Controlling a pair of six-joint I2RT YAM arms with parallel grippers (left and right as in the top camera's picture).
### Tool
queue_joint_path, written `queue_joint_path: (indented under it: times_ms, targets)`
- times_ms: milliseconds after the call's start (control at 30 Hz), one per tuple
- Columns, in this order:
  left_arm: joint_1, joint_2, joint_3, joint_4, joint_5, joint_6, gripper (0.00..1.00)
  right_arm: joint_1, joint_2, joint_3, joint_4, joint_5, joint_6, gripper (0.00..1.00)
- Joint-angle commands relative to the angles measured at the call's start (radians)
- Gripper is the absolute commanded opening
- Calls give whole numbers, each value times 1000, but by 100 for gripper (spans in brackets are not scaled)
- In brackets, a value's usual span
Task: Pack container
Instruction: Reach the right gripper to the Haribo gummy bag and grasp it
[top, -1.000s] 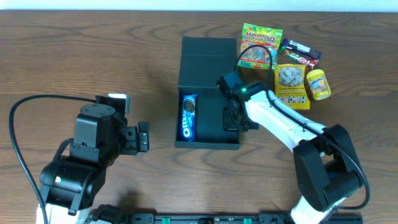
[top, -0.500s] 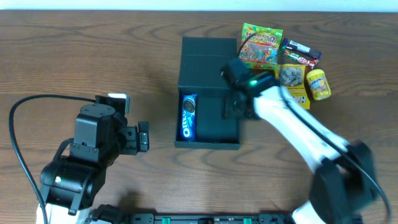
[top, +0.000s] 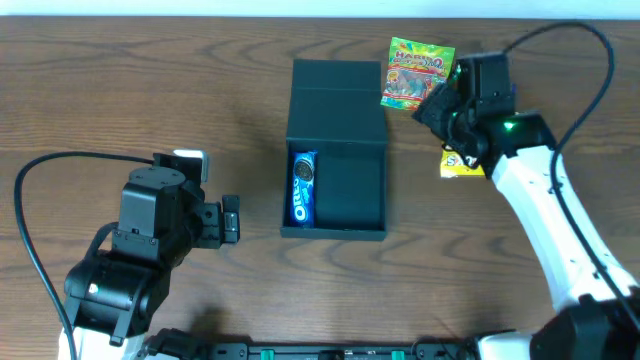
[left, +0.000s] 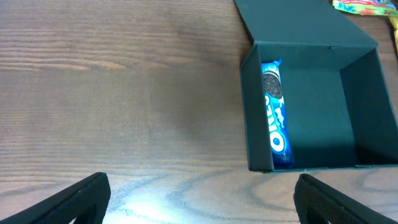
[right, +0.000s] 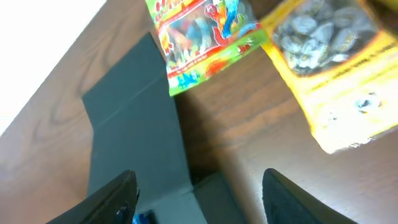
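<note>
The black container (top: 335, 232) lies open at mid-table, its flat lid (top: 336, 95) folded back on the far side. A blue Oreo packet (top: 303, 187) lies along the box's left wall (left: 250, 112), also clear in the left wrist view as the Oreo packet (left: 275, 115). My right gripper (top: 432, 108) hovers open and empty beside the lid's right edge, near a green gummy packet (top: 420, 70) and a yellow seed packet (top: 462, 165). In the right wrist view the gripper (right: 202, 205) frames the lid (right: 137, 130). My left gripper (top: 230, 218) is open left of the box.
The gummy packet (right: 205, 43) and yellow seed packet (right: 336, 68) lie on the wood right of the lid. My right arm (top: 540, 210) crosses the table's right side and covers part of the snack pile. A black cable (top: 30, 230) loops at the left.
My right gripper has lifted out of the container, opened, and swung up and right to the snack pile. The left arm has not moved.
</note>
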Motion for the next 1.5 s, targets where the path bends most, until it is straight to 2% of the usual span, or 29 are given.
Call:
queue_joint_path:
  times_ms: [0, 167, 367, 767, 1100, 1267, 1367, 1467]
  targets:
    - [4, 1, 24, 0, -3, 22, 95, -4, 13, -94, 119, -13, 172, 66]
    - [4, 1, 24, 0, -3, 23, 96, -4, 26, -243, 378, 6, 303, 69]
    - [4, 1, 24, 0, -3, 41, 95, -6, 108, -296, 563, 50, 343, 75]
    - [4, 1, 24, 4, -3, 49, 95, -33, 298, -296, 687, 44, 407, 80]
    - [4, 6, 24, 50, -3, 75, 95, -92, 405, -288, 818, 23, 408, 79]
    - [4, 39, 24, 54, -3, 78, 95, -95, 467, -235, 826, -14, 396, 79]
    - [4, 61, 24, 53, -3, 78, 95, -95, 499, -193, 823, -24, 379, 70]
    - [4, 73, 24, 54, -3, 78, 95, -99, 511, -168, 816, -22, 377, 49]
